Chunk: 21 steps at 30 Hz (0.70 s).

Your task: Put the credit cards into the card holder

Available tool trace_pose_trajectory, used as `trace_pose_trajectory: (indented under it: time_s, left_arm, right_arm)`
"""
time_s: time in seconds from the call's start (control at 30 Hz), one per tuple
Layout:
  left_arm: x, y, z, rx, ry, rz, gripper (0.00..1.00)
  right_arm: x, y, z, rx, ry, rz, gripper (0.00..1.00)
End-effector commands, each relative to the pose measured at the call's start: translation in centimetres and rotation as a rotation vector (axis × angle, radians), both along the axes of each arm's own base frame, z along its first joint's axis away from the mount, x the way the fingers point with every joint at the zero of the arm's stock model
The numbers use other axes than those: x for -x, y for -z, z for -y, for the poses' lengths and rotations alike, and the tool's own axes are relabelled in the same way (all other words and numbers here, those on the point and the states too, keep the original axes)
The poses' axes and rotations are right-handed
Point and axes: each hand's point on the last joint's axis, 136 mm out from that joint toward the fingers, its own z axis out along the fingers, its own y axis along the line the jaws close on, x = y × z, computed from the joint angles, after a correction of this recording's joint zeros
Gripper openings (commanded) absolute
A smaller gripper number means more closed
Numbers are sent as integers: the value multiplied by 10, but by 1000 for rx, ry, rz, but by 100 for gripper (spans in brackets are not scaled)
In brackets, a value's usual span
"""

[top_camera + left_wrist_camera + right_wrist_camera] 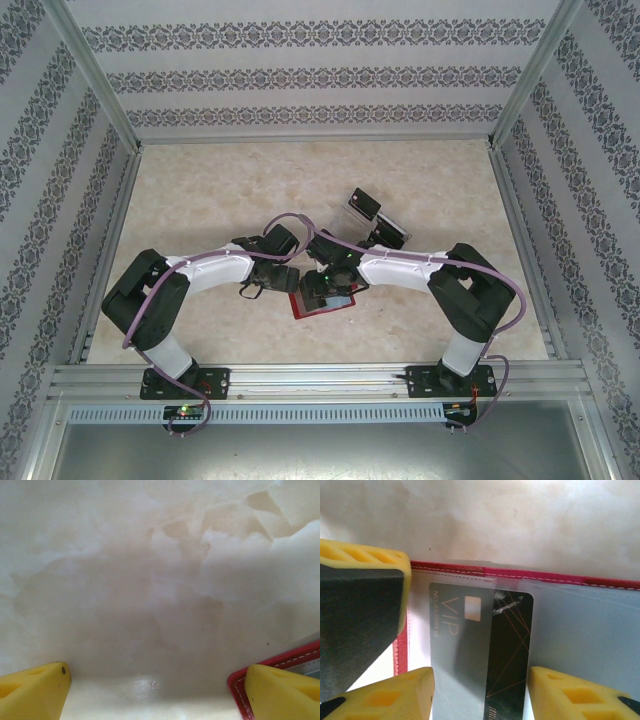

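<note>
The credit card (480, 645) lies centre-frame in the card holder (585, 630), long axis running up from the right gripper (480, 692), whose jaws flank it, grip uncertain; the left gripper (150, 690) gapes wide at the holder's corner.

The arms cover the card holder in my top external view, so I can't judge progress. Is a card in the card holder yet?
Observer: The right wrist view shows a black VIP card lying on the open card holder, on its grey inside near the red edge.
Operator: Is the right gripper holding it?
Observer: Its fingers flank the card's near end; whether they pinch it, I cannot tell.
Operator: And the left gripper?
Observer: Open and empty, one finger over the card holder's red corner.
</note>
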Motion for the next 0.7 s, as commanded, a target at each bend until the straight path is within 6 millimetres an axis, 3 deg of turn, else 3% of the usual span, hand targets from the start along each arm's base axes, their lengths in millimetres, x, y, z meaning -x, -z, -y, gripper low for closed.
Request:
trace_pose_trajectory:
  time_s: [0.0, 0.23, 0.33, 0.57, 0.67]
  left_arm:
    - [18, 11, -11, -60, 14, -53, 91]
    - [18, 8, -16, -75, 1, -40, 91]
    - [18, 9, -16, -76, 1, -42, 91]
    - [17, 9, -17, -82, 2, -42, 91]
    - [17, 9, -16, -79, 2, -42, 91]
  right_arm:
    - [0, -6, 5, 51, -22, 47, 55]
    - [-5, -15, 13, 29, 27, 74, 54]
    - [-7, -16, 12, 6, 39, 69, 49]
    - [-12, -9, 17, 9, 80, 62, 11]
    - [-16, -6, 22, 14, 103, 60, 5]
